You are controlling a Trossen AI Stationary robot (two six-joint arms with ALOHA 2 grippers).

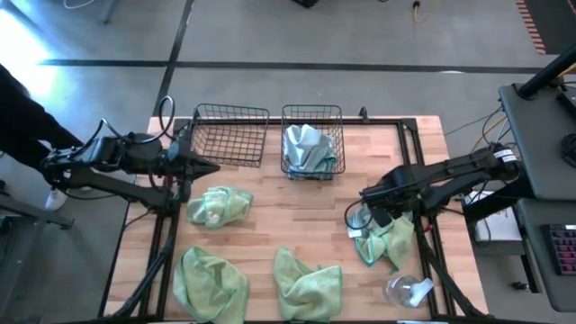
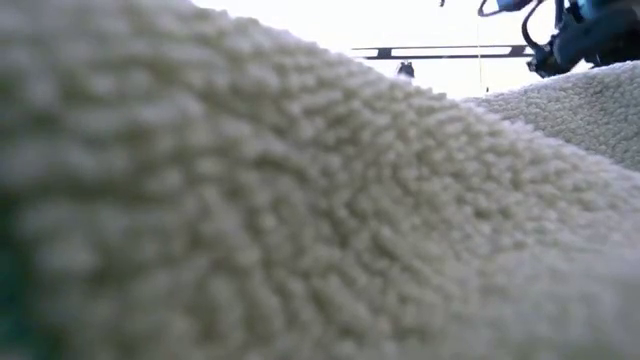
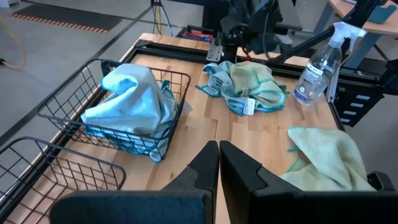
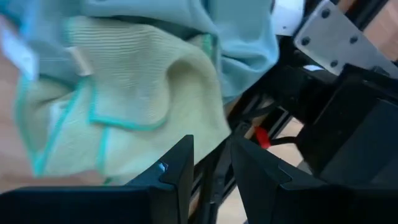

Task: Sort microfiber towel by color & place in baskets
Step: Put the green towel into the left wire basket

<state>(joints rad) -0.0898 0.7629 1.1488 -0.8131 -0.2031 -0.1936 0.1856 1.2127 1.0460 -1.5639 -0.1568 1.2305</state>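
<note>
Even bright light; low view w/ blurry towel [image 2: 250, 200] up close, right wrist soft.

Two black wire baskets up top centre: left basket [image 1: 231, 135] is empty, right basket [image 1: 312, 141] has a blue-grey towel [image 1: 308, 148] bunched inside. Three green towels [image 1: 219, 206] crumpled lower-left to centre, plus a green and blue-grey heap [image 1: 387, 241] lower right.

Left gripper [image 1: 212, 168] jaws closed, arm extended — right gripper [image 1: 400, 210] jaws seemingly parted, angled down.
</note>
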